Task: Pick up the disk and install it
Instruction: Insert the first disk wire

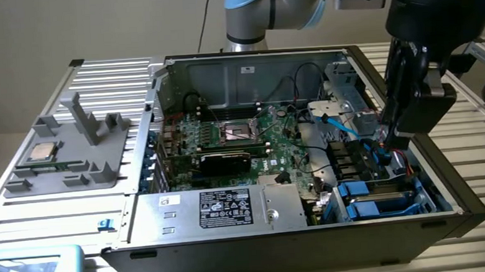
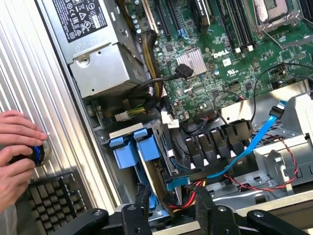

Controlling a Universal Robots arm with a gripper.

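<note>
The gripper (image 1: 390, 144) is hovering with jaws spread, pinching nothing, above the computer case (image 1: 314, 241). The disk (image 1: 379, 200) is sitting in the corner drive bay. It is probably rigid, dense and shock-sensitive, and best gripped by its blue carrier edges.

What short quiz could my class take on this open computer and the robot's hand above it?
1. True or false: the hand grips a disk.
2. Where does the CPU chip lie? A: on the grey fixture beside the case. B: inside the case. C: in the hand.
3. Fill in: the disk carriers in the case are ____.
Key: 1 false, it is open and empty; 2 A; 3 blue.
</note>
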